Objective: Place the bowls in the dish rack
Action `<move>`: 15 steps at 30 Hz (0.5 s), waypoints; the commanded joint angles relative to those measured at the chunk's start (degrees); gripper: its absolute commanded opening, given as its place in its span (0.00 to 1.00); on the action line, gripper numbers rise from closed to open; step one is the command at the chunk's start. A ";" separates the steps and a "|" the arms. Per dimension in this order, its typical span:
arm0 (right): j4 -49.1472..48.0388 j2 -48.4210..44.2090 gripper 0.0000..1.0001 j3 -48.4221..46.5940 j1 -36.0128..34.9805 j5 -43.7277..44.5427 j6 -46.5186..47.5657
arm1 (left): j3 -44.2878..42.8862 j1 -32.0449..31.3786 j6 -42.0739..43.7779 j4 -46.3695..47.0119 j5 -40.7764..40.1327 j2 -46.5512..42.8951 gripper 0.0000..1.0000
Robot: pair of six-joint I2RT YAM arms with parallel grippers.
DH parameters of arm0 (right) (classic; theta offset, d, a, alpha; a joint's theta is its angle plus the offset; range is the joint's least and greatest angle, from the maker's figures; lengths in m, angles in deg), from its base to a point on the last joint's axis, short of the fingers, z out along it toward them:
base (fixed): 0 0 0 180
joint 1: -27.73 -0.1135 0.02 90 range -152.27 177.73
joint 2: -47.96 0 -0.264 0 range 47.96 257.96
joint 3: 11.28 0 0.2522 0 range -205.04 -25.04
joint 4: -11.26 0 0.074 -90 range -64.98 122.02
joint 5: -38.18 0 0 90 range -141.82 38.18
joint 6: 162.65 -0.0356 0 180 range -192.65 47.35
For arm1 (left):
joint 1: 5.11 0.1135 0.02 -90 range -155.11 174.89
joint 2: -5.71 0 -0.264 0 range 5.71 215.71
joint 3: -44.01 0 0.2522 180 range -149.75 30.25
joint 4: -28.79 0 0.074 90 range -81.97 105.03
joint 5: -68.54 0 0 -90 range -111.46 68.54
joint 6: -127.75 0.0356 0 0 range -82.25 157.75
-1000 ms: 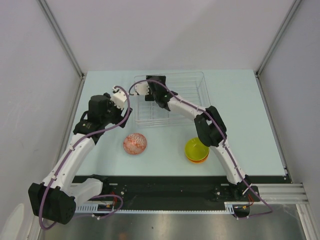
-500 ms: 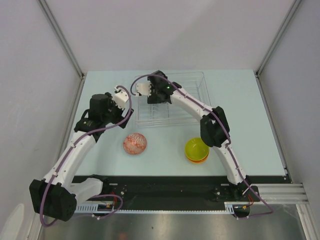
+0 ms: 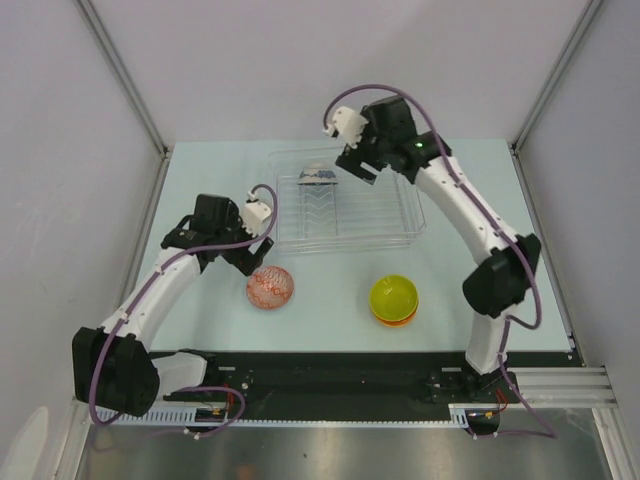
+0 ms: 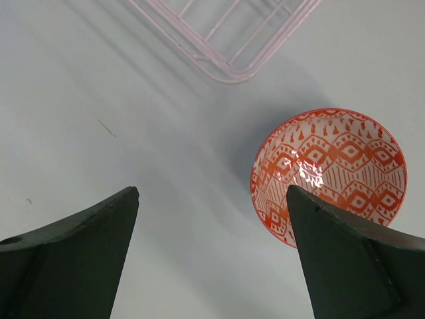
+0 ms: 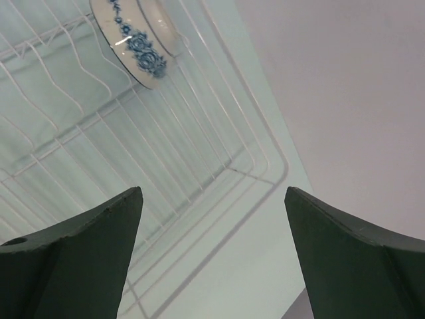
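So the right arm is pulling up and back out of the dish rack (image 3: 400, 200) now. A second ago its hand was down among the prongs at the left end, and now the right gripper (image 5: 212, 199) is hanging over the far side with its fingers spread wide and nothing between them. It's leaving the blue-patterned bowl (image 3: 318, 175) behind, standing on its edge between the prongs near the rack's far left corner, so I'm calling that one loaded. Meanwhile the left arm is swinging in from beside the rack's left wall toward the red-patterned bowl (image 3: 270, 288), which is sitting upright on the table (image 3: 480, 200) just in front of the rack's near left corner. The left gripper (image 4: 212, 199) is also gaping open and holding nothing. In its wrist view the bowl is showing off by the right finger rather than between the two, so it's looking like the approach isn't lined up yet. The yellow-green bowl (image 3: 393, 294) is sitting nested on the orange bowl (image 3: 396, 319) to the right of that, well apart from both hands. I can't tell if anything else is hiding under that stack. My read is one bowl is in, the red-patterned one is next for the left arm, and the stack is waiting.
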 commanded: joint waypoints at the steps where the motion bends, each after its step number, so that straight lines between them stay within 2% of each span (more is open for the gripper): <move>1: -2.41 -11.44 0.94 8.57 2.80 -5.43 -7.82 | 0.69 0.56 3.15 -4.19 2.45 0.11 0.98; 7: -4.35 -20.58 0.94 19.30 4.57 -8.78 -10.82 | 4.38 0.65 4.46 -4.81 3.68 0.90 0.96; 15: -7.87 -31.84 0.94 31.25 4.48 -14.74 -14.15 | 8.34 0.91 5.08 -0.77 3.15 5.56 0.94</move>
